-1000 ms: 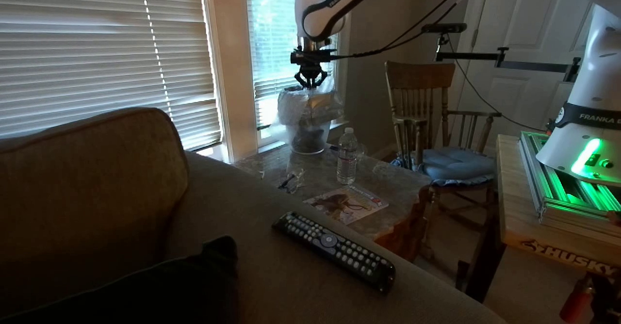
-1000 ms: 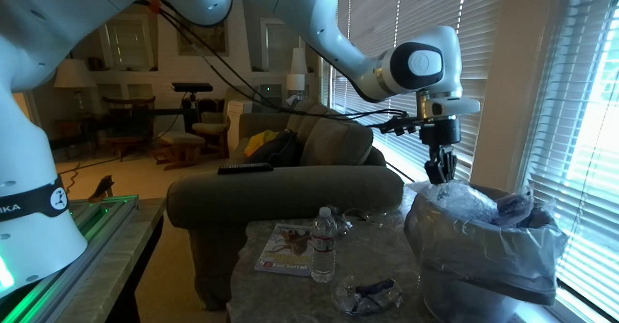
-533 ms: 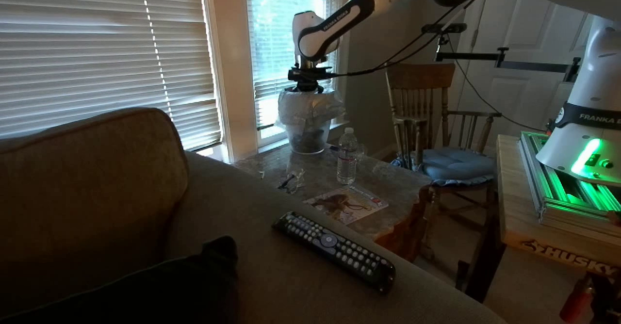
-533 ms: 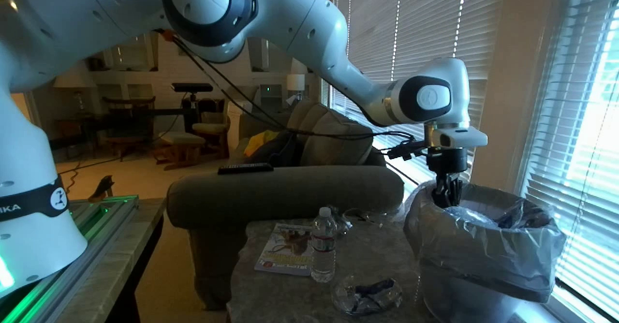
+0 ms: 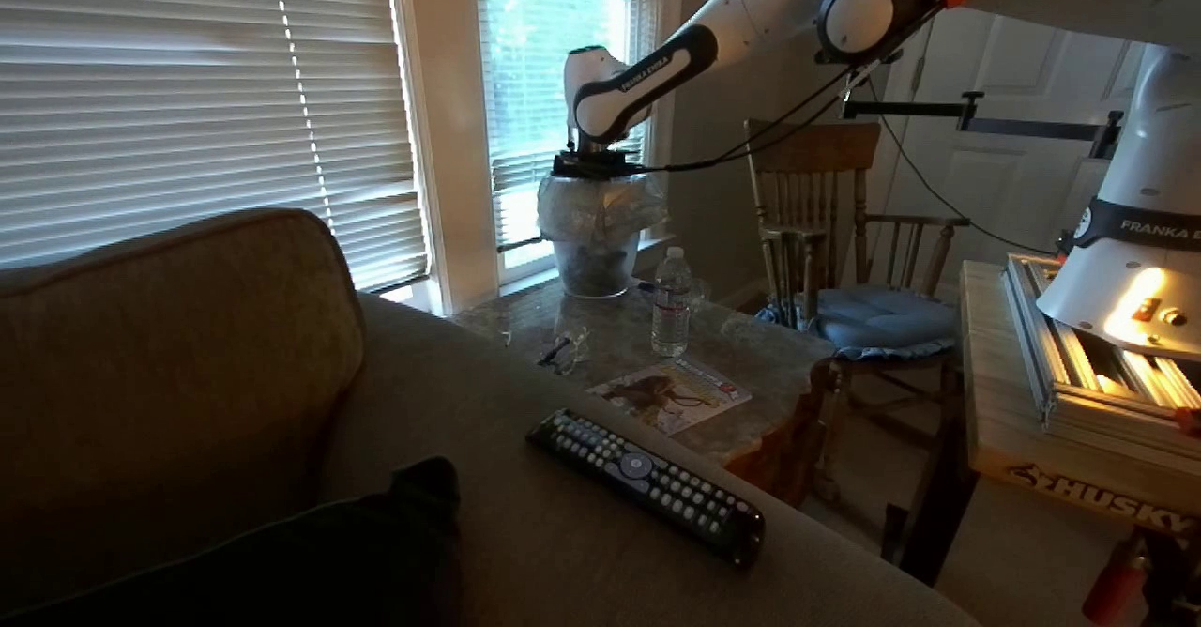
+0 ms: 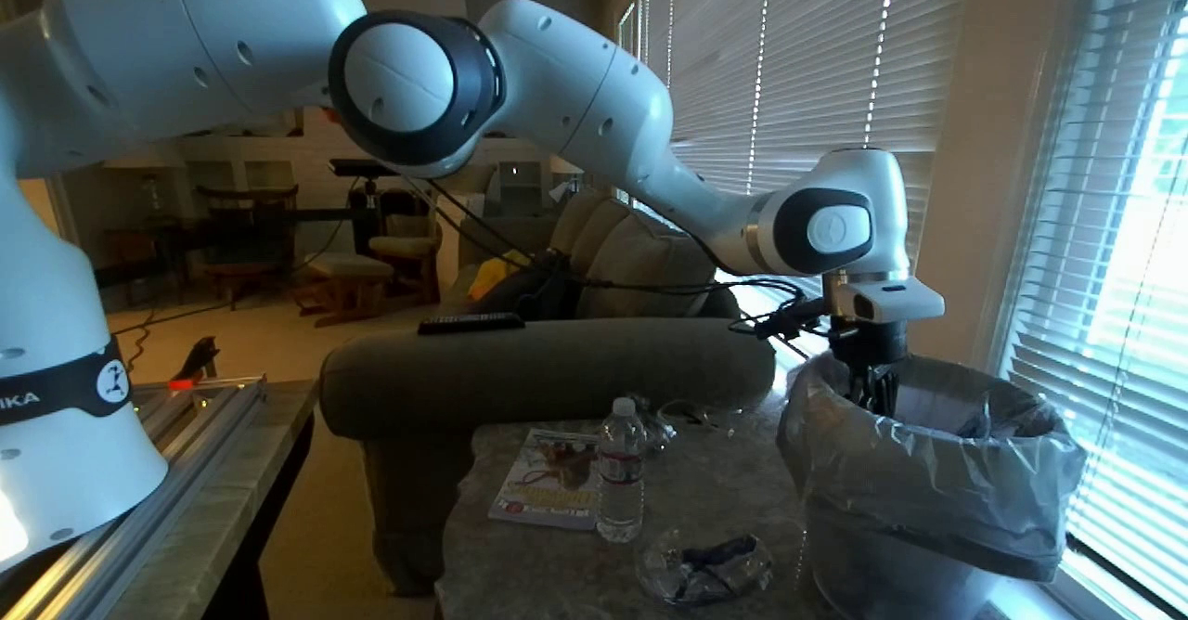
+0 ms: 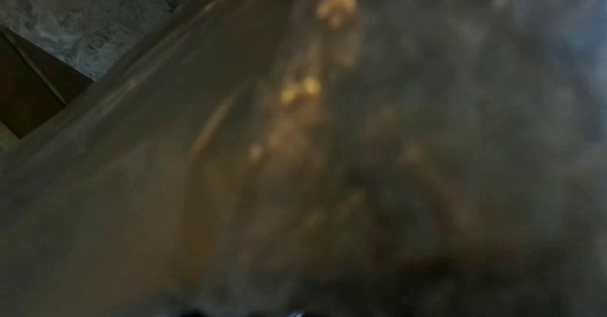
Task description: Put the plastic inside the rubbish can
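Note:
The rubbish can (image 5: 596, 266) is a pale bin with a translucent liner folded over its rim, standing on the table by the window. It also shows in an exterior view (image 6: 928, 499). My gripper (image 6: 874, 393) points down into the can's mouth near its rim; the fingertips are hidden behind the liner, so open or shut does not show. The piece of clear plastic under it is hidden inside the can in both exterior views. Blurred translucent plastic (image 7: 142, 203) fills most of the wrist view; whether it is liner or the piece cannot be told.
On the stone table stand a clear water bottle (image 6: 620, 471), a magazine (image 6: 548, 479) and a clear plastic packet with a dark item (image 6: 707, 569). Crumpled clear plastic (image 5: 566, 350) lies near the sofa arm, which carries a remote (image 5: 647, 481). A wooden chair (image 5: 812, 148) stands behind.
My gripper has moved down from above the can into its mouth. The clear plastic under it has sunk below the rim, out of sight. The base light turned from green to yellowish-white.

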